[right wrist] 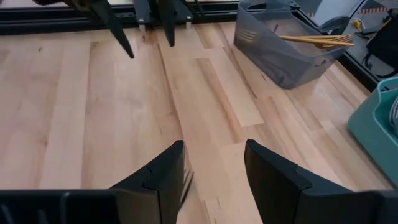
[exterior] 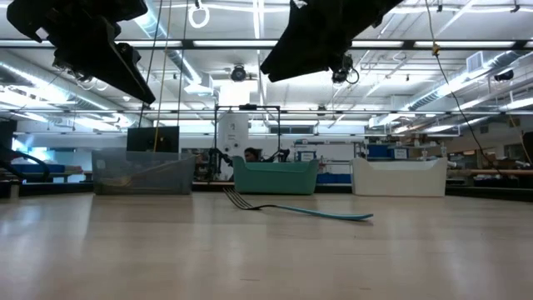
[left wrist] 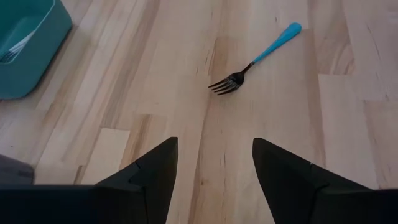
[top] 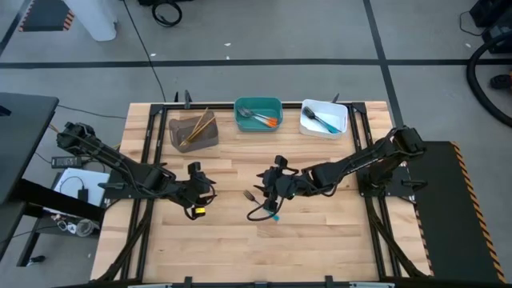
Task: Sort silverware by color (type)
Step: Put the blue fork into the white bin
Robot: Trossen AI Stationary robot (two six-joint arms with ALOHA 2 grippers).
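One fork with dark tines and a light blue handle (left wrist: 255, 61) lies flat on the wood table, seen also in the low view as the fork (exterior: 291, 208) and in the high view by its blue handle (top: 274, 216). My left gripper (left wrist: 214, 144) is open and hovers above the table, to the left of the fork (top: 206, 192). My right gripper (right wrist: 211, 148) is open too, raised just above and to the right of the fork (top: 266, 186). Other silverware sits in the three bins at the far edge.
Along the far edge stand a grey bin (top: 194, 132) with gold pieces (right wrist: 314, 41), a teal bin (top: 258, 114) with orange-handled pieces, and a white bin (top: 324, 118) with blue-handled pieces. Bare wood lies around the fork and toward the near edge.
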